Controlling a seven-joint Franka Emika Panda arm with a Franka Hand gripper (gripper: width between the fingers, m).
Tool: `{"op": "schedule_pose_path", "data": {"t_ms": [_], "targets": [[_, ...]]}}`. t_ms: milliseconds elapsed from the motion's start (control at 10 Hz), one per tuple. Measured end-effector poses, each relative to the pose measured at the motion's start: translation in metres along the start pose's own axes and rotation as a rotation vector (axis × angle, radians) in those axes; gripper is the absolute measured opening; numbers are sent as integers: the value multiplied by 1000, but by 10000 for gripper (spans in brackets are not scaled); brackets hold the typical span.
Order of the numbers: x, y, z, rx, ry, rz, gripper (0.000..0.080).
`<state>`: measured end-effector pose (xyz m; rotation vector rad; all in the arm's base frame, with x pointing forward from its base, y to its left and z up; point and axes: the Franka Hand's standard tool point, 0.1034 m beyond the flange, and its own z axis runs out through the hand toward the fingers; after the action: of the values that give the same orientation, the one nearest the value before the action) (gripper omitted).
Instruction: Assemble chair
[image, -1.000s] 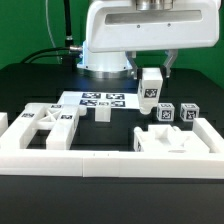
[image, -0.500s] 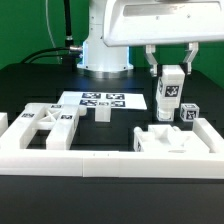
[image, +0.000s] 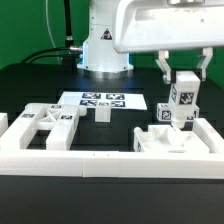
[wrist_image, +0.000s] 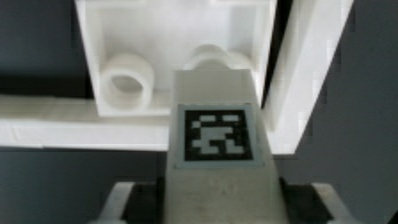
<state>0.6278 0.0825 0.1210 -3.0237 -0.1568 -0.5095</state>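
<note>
Finding: the tool (image: 184, 80) is closed on a post leg (image: 183, 100) of the chair at a moderate spread, one finger on each side of the leg's upper end. The leg hangs upright and clear of the surface (image: 30, 85), at the exterior view's right. It sits above and slightly behind the seat (image: 147, 140), which lies just inside the long border rail (image: 100, 160). The high grip leaves the lower end of the leg free, which in my judgement is what an insertion from above requires. The wrist view looks down the tagged face of the leg onto the seat, where a round socket (wrist_image: 125, 82) shows to one side of the leg's line. I judge that the leg is not yet centred over that opening. Whether this socket is the intended one cannot be told from here. The seat lying against the rail appears deliberate, since the rail would brace it against a downward push. An X-braced frame (image: 45, 125) lies at the exterior view's left, well apart from the work. A short white post (image: 102, 113) stands just in front of the marker board (image: 100, 99). A small tagged block (image: 163, 113) waits just behind the seat, near the hanging leg. Risk noted: the block stands close enough that a sideways correction of the leg could brush it. Assembly is judged to be at an early stage, with no leg seen seated.
</note>
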Motion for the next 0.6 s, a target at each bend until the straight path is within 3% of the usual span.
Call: {"op": "schedule_pose_path", "data": {"t_ms": [100, 200, 600], "targets": [[-1, 3, -1, -11, 85, -2, 285], [-6, 3, 1, -13, 88, -2, 285], [1, -16, 10, 1, 77, -29, 286]]}}
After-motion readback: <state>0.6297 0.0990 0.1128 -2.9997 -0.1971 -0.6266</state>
